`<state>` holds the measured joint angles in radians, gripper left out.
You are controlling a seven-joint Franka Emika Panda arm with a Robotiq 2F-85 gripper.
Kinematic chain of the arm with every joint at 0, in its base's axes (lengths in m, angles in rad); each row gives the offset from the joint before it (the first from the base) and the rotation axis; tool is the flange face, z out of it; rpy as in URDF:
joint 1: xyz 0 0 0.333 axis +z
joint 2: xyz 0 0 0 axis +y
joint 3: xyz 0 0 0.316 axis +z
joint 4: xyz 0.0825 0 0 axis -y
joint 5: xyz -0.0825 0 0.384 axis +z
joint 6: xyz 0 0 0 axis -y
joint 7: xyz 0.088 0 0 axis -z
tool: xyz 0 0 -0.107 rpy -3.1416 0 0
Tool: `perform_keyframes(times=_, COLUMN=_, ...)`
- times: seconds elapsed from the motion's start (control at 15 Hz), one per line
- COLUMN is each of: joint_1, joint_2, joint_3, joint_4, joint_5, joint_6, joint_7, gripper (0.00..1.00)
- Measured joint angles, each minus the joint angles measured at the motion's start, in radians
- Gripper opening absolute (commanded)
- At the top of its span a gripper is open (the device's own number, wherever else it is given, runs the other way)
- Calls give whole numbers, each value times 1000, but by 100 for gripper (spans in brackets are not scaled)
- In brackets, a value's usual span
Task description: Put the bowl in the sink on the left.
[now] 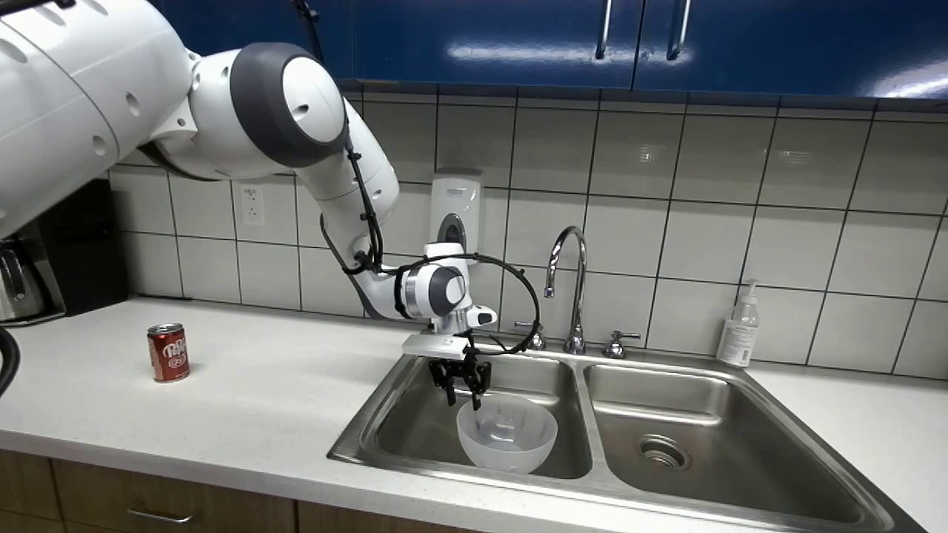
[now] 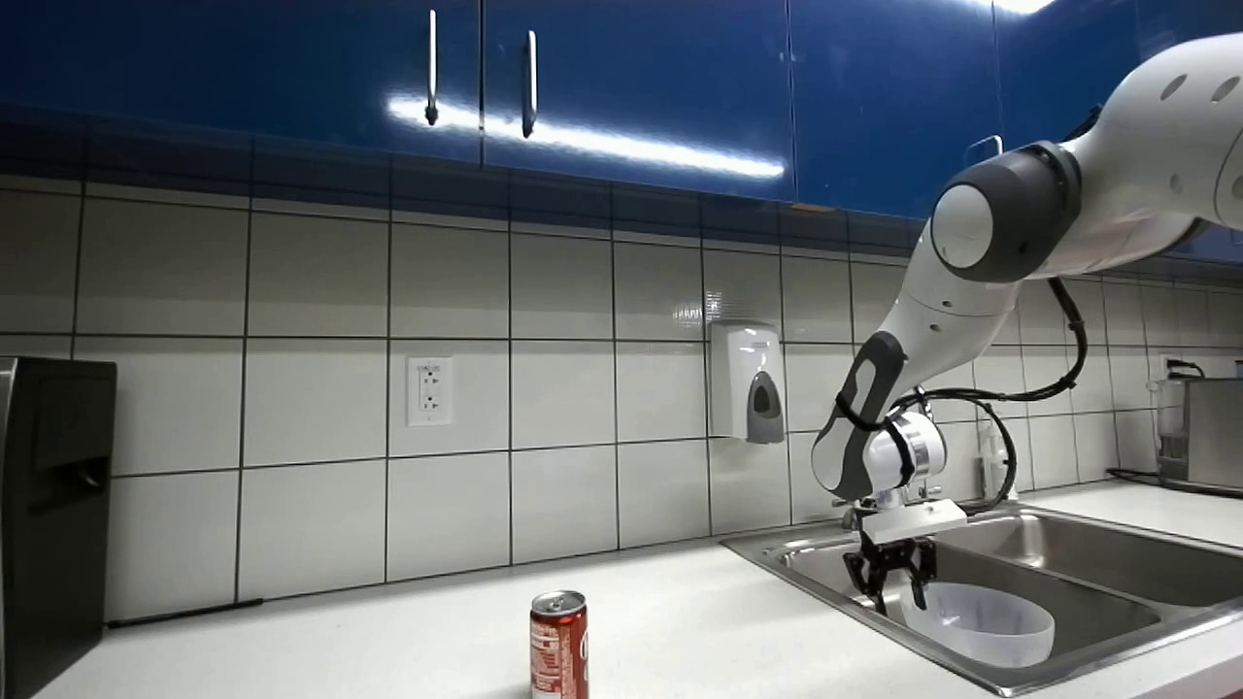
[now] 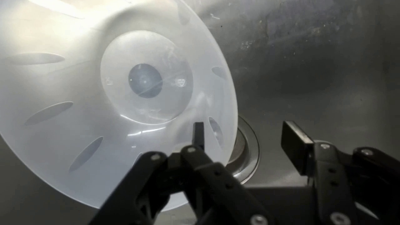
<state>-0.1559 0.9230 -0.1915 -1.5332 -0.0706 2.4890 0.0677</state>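
Observation:
The translucent white bowl (image 1: 511, 448) rests upright in the left basin (image 1: 415, 433) of the steel sink. In an exterior view, the bowl (image 2: 1000, 631) sits near the basin's front side. My gripper (image 1: 464, 398) points down over the bowl's rim, and it also shows in an exterior view (image 2: 900, 594). In the wrist view, the gripper (image 3: 247, 137) is open, with one finger over the inside of the bowl (image 3: 147, 107) and the other outside it. The rim passes between the fingers with space on both sides. The bowl partly covers the drain (image 3: 248, 159).
A divider (image 1: 592, 422) separates the right basin (image 1: 711, 437). The faucet (image 1: 578, 296) and its handles stand behind the sink. A red can (image 1: 169, 352) stands on the counter (image 1: 281, 385). A soap bottle (image 1: 739, 329) is at the back right. A dispenser (image 1: 455, 203) hangs on the wall.

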Motion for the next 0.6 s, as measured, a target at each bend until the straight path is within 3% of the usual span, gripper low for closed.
perform_keyframes(times=0.07, joint_1=3, joint_2=-3, joint_3=0, joint_4=0, joint_5=0, joint_6=-1, joint_7=0, gripper=100)
perform_keyframes(times=0.6, joint_1=-6, joint_2=-90, joint_3=0, joint_4=-2, joint_5=24, joint_6=-60, joint_7=0, gripper=100)
